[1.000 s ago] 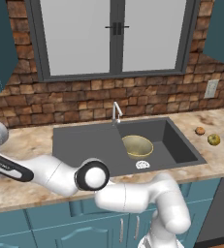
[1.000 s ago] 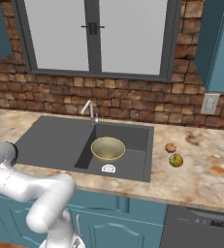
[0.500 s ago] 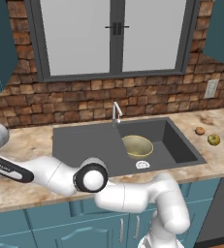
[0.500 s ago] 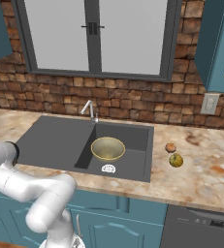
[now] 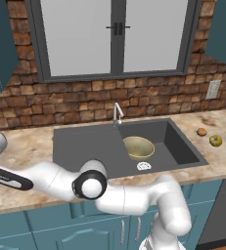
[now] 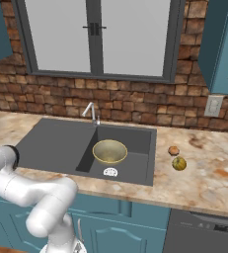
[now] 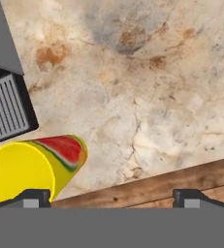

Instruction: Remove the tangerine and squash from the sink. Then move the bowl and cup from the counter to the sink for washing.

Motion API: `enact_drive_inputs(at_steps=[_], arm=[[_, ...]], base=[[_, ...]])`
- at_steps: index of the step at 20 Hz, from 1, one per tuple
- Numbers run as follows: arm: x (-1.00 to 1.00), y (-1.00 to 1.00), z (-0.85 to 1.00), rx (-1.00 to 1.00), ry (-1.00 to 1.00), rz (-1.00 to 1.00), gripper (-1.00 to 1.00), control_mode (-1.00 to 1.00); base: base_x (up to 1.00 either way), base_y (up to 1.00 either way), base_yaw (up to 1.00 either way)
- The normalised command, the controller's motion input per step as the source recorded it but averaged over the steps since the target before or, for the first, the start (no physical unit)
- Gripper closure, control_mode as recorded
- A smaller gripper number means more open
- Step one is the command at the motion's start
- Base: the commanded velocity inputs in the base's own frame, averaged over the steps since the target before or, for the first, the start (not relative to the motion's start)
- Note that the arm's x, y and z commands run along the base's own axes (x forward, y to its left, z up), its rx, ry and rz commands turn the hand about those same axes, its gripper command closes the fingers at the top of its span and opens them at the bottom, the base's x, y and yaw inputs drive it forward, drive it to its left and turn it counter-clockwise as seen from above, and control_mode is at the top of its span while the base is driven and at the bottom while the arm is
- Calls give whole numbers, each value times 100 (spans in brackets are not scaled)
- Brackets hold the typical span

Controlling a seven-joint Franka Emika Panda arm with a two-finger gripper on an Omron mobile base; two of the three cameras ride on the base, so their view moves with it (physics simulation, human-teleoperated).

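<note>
The open claw [image 7: 111, 196], jaws wide and holding nothing, hangs over the marbled counter [image 7: 147, 97]. The yellow cup [image 7: 33, 164] stands just beside one fingertip [image 7: 31, 197]. Away at the sink [image 5: 95, 146], the bowl [image 5: 138, 147] sits in the basin by the drain, while the tangerine [image 5: 201, 132] and squash [image 5: 215, 140] rest on the counter beside the sink.

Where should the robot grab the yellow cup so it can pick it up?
Probably across the round yellow body of the cup, near its middle, coming straight down from above. It stands upright on the counter, so its curved sides are free; the open gripper sits off to one side.
</note>
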Motion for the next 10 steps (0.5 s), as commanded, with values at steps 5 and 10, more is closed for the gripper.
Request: enact_drive_inputs(at_steps=[5, 10], arm=[[21, 22, 1, 0, -4, 4, -100, -100], [19, 23, 1, 0, 0, 5, -100, -100]], base=[[0, 0, 0], [0, 0, 0]])
